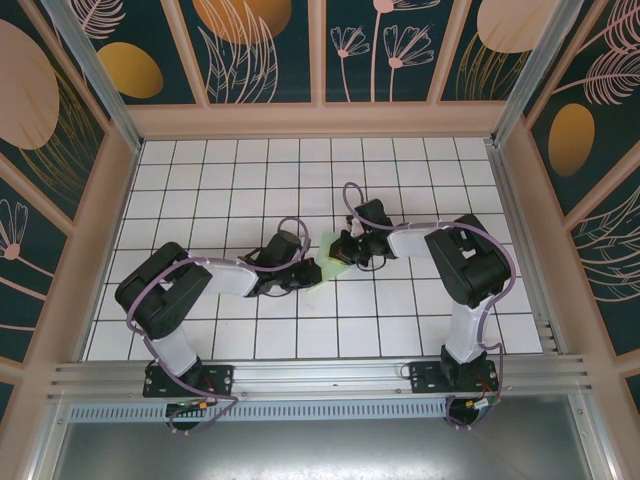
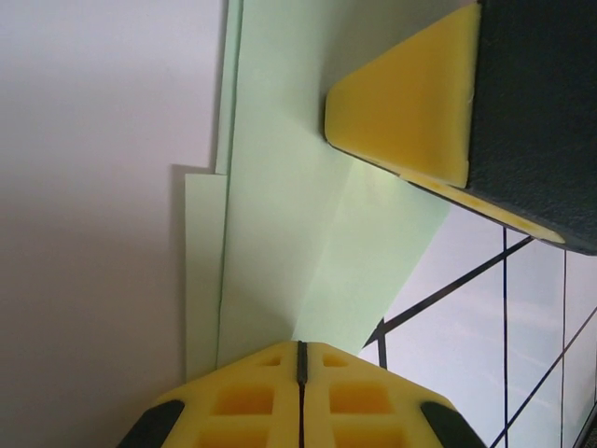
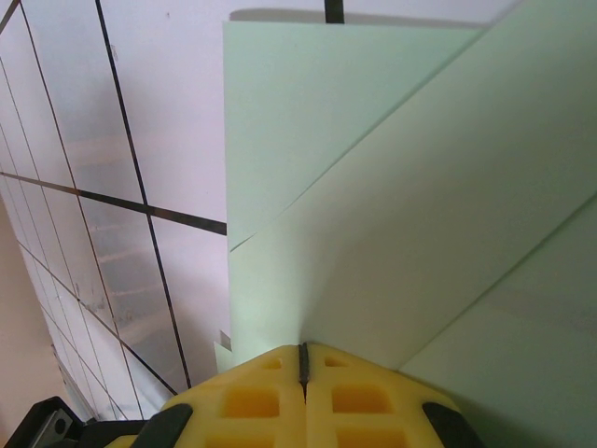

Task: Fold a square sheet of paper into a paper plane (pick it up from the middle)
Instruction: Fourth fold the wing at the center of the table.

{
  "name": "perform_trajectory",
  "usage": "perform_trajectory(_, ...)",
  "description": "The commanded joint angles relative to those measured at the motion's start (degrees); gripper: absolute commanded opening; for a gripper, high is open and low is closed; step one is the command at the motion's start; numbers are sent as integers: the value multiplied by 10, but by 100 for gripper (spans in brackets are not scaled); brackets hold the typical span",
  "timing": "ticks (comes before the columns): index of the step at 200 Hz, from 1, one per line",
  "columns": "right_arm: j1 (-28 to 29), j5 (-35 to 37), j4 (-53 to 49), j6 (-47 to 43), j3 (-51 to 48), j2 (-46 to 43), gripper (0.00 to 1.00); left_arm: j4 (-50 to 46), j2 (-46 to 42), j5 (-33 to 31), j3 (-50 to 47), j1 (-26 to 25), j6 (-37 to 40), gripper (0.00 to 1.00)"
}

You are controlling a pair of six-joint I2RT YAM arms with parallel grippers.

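The square sheet of paper [image 1: 327, 250], where is it, Ben?

In the middle of the white tiled table [image 1: 200, 180], Ada. It is pale green and already folded, so it looks narrow. It sits right between the two grippers.

What is on its left?

The left gripper [image 1: 303, 276]. It comes in from the near left. In the left wrist view, the left gripper [image 2: 300, 350] has its yellow tips shut tight. The paper's edge goes into the crack between them, so I think it pinches the paper.

Which way do the folds go?

The long folds run straight away from the left gripper, toward the far right. The right wrist view shows a slanted fold across the paper [image 3: 373, 205] too.

And on the right?

The right gripper [image 1: 347, 249]. It comes from the other side, almost tip to tip with the left one. Its tips are shut too, and the paper goes into that crack. One yellow pad [image 2: 401, 112] of it sits over the paper's far end.

Which arm is nearer?

Both the same. Each has one end. I guess the next fold must turn along the long line between them. If either one tugs hard, the thin paper could tear.
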Motion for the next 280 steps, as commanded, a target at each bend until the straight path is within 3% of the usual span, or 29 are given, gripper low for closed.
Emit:
perform_trajectory(1,0,96,-75,-13,-21,64,0,-41,-10,-5,-30,-1,-11,8)
perform_trajectory(78,0,101,-89,-18,-18,65,0,-58,-80,6,-117,-2,-5,3)
perform_trajectory(104,0,103,-91,-19,-17,65,0,-68,-109,-17,-108,-3,17,0)
perform_trajectory(144,0,101,-85,-15,-17,68,0,2,-169,-75,-70,-3,45,0)
perform_trajectory(163,0,101,-86,-14,-13,69,0,40,-147,-76,-51,-3,43,0)
perform_trajectory(193,0,99,-86,-14,-14,67,0,76,-59,-20,0,-3,35,0)
perform_trajectory(241,-1,85,-79,-17,-14,56,0,32,4,-29,24,-3,29,0)
perform_trajectory(280,-2,86,-85,-20,-12,53,0,8,36,7,9,-2,22,0)
